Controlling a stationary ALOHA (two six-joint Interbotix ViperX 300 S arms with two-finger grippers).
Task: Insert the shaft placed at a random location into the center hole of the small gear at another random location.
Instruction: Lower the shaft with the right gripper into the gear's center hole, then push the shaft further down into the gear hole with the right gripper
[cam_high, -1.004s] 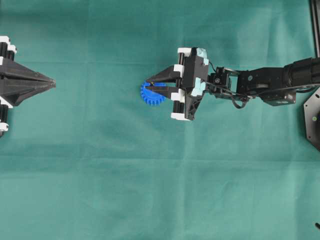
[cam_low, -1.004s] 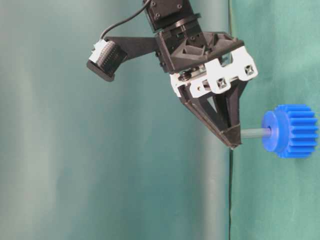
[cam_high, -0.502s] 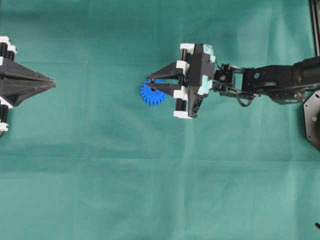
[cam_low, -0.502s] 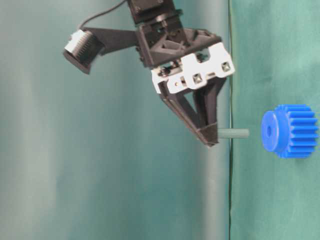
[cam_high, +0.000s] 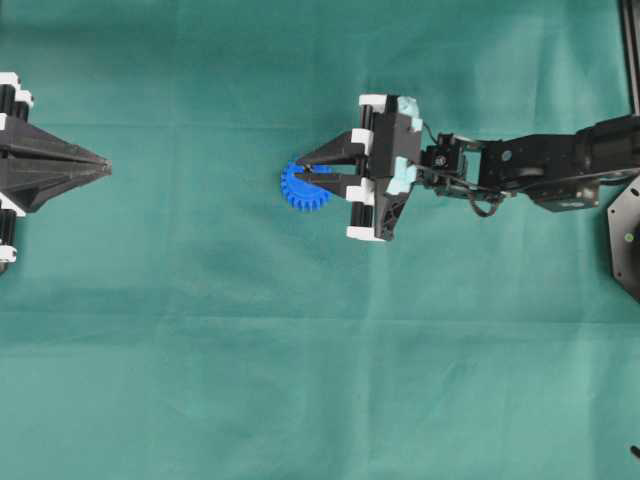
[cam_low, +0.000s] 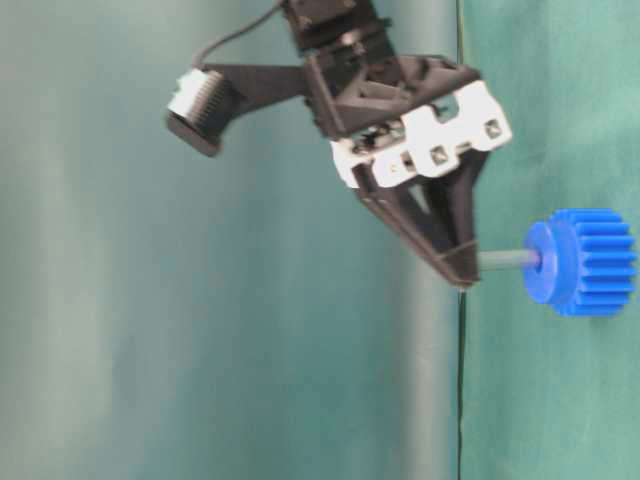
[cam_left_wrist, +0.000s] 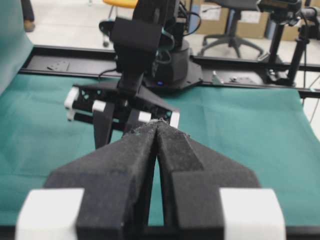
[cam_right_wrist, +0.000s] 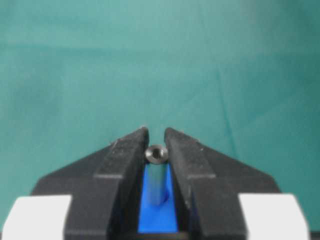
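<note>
1. I see a wrinkled green cloth (cam_high: 300, 350) covering the whole work surface; the left wrist view adds black frame rails (cam_left_wrist: 250, 82) and office chairs (cam_left_wrist: 235, 30) beyond it.
2. My right gripper (cam_right_wrist: 156, 145) has its black fingers clamped on the thin silver-grey metal shaft (cam_right_wrist: 156, 172).
3. Only the table-level view shows the shaft's far end meeting the hub of the bright blue toothed plastic gear (cam_low: 585, 262), which sits near the cloth's middle.
4. My left gripper (cam_high: 105, 168) rests at the left edge, fingers pressed together, holding nothing.
</note>
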